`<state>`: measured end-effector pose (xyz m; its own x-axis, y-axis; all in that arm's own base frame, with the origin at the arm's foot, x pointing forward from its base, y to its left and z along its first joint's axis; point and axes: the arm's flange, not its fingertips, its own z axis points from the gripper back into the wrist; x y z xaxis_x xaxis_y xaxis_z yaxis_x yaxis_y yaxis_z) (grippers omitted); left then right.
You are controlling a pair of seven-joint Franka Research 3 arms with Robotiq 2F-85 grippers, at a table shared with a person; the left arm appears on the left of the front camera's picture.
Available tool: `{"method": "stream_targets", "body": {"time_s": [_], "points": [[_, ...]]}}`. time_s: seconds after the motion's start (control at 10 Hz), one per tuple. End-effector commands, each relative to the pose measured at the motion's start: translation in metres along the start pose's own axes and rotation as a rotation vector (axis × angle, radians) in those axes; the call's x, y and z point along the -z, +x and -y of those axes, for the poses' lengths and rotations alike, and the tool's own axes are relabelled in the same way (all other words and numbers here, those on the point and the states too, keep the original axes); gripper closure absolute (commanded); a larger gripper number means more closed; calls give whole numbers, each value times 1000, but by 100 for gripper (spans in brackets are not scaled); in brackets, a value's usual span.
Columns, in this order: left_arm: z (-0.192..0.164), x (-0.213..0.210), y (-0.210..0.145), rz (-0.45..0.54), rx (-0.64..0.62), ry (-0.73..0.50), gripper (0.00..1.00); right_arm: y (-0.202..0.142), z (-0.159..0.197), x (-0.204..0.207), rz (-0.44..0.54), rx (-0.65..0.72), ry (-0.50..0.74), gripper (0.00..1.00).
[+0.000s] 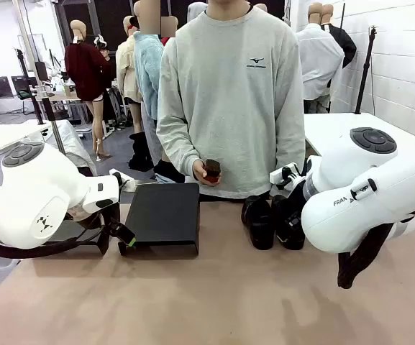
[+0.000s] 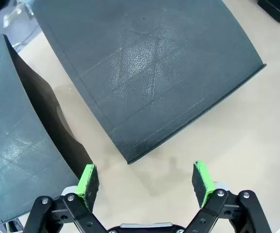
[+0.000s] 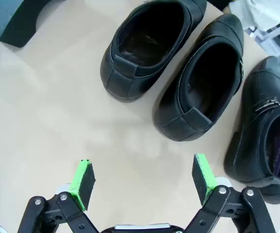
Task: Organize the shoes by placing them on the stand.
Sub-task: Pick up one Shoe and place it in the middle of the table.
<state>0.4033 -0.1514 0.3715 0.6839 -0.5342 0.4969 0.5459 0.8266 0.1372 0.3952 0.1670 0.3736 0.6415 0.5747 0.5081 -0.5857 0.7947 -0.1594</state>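
Four black glossy shoes lie side by side on the tan table: one (image 3: pixel 147 46) at the left, one (image 3: pixel 203 82) in the middle, one (image 3: pixel 266 126) with a metal buckle at the right, and one partly out of view beyond it. In the front view the shoes (image 1: pixel 259 221) sit right of the black stand (image 1: pixel 165 214). My right gripper (image 3: pixel 143 180) hovers open above bare table just short of the shoes' heels. My left gripper (image 2: pixel 146 179) is open over the table at the stand's (image 2: pixel 149 68) near corner, holding nothing.
A second black stand piece (image 2: pixel 13 160) lies beside the first, under my left arm (image 1: pixel 27 201). A person in a grey sweatshirt stands at the far edge, holding a small dark brown block (image 1: pixel 211 170). My right arm (image 1: pixel 365 194) covers the table's right side.
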Motion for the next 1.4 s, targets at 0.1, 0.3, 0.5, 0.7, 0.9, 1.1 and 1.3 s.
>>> {"method": "stream_targets", "body": {"time_s": [0.1,0.3,0.5,0.7,0.9,1.1,1.3], "points": [[0,0,0,0,0,0,0,0,0,0,0,0,0,0],[0,0,0,0,0,0,0,0,0,0,0,0,0,0],[0,0,0,0,0,0,0,0,0,0,0,0,0,0],[0,0,0,0,0,0,0,0,0,0,0,0,0,0],[0,0,0,0,0,0,0,0,0,0,0,0,0,0],[0,0,0,0,0,0,0,0,0,0,0,0,0,0],[-5,-11,4,57,26,14,0,2,13,-19,33,-3,-22,0]]}}
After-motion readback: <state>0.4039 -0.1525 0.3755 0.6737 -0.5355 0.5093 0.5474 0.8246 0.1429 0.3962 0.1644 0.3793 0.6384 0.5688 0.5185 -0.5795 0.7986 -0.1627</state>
